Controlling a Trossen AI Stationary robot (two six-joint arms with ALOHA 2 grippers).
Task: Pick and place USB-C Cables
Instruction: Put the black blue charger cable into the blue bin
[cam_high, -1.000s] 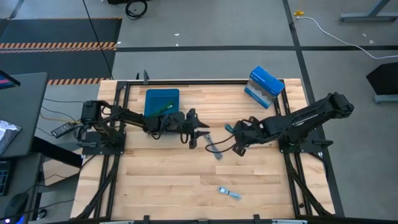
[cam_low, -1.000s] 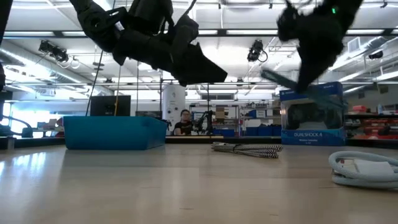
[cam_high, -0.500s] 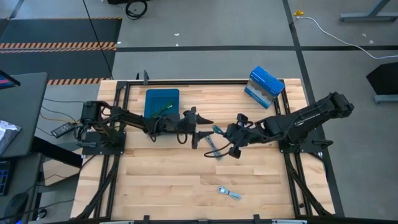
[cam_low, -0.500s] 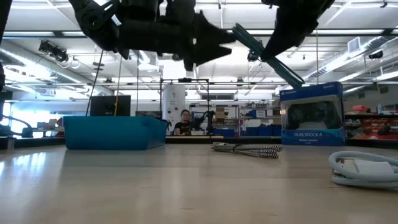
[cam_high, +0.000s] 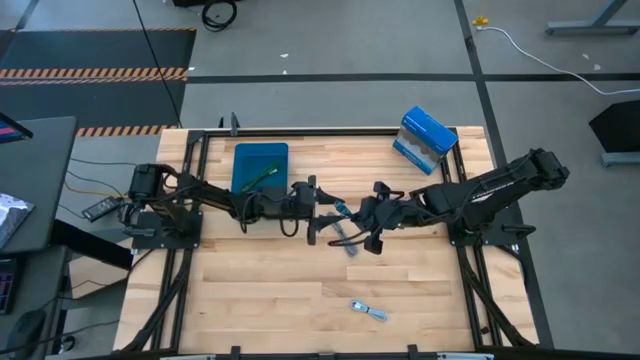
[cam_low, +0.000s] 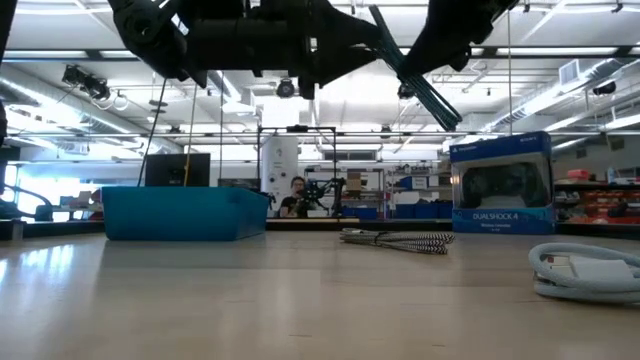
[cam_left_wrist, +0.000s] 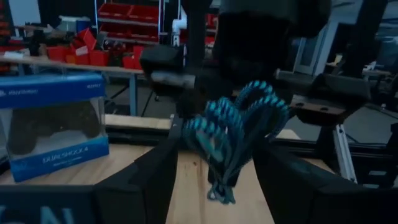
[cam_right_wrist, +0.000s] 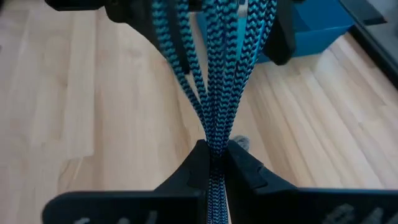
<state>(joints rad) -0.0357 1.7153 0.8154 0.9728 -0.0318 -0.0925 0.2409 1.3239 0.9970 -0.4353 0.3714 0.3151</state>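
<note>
High view: since half a second ago the right gripper has moved toward the left gripper, and the two now meet over the middle of the tabletop (cam_high: 270, 290), with the teal cable (cam_high: 340, 211) between them. Four cables can be counted: the teal one in the air, a grey one (cam_high: 345, 240) lying just beneath it at 6 o'clock, a pale blue-silver one (cam_high: 369, 311) well apart toward 5 o'clock, and a dark green one (cam_high: 262, 173) inside the blue tray (cam_high: 243, 160) at 10 o'clock. One blue-and-white box (cam_high: 425, 139) stands at 2 o'clock. In the right wrist view the right gripper (cam_right_wrist: 216, 163) is pinched tight on the teal cable (cam_right_wrist: 214, 74). In the left wrist view the left gripper (cam_left_wrist: 219, 180) stands spread wide, its fingers (cam_left_wrist: 155, 171) either side of the cable's loops (cam_left_wrist: 231, 130); I cannot tell whether they touch.
</note>
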